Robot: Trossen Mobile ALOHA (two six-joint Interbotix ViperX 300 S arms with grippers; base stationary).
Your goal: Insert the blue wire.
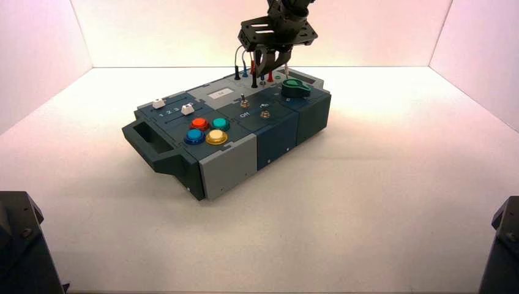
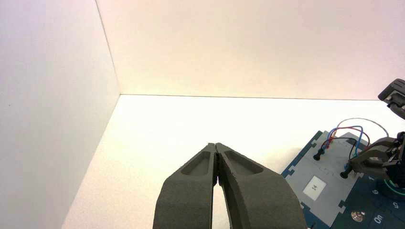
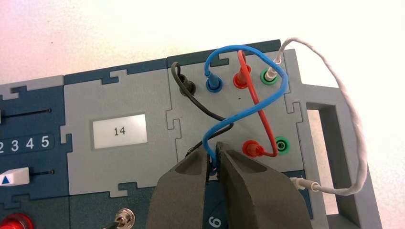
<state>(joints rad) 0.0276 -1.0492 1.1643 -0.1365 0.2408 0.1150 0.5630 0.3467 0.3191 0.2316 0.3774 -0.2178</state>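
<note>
Three walls point(image 1: 263, 30) surround the pale surface point(image 1: 367, 214), left end effector point(image 2: 216, 145) clenched front-left, right one point(image 3: 214, 149) grasping blue wire point(image 3: 248, 112) above the box point(image 1: 229, 165)

blue wire point(image 3: 284, 85) arches, 1 end in blue socket.

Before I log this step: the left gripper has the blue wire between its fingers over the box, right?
Not the left: the right wrist view shows the right gripper has the blue wire between its fingers over the box.
</note>
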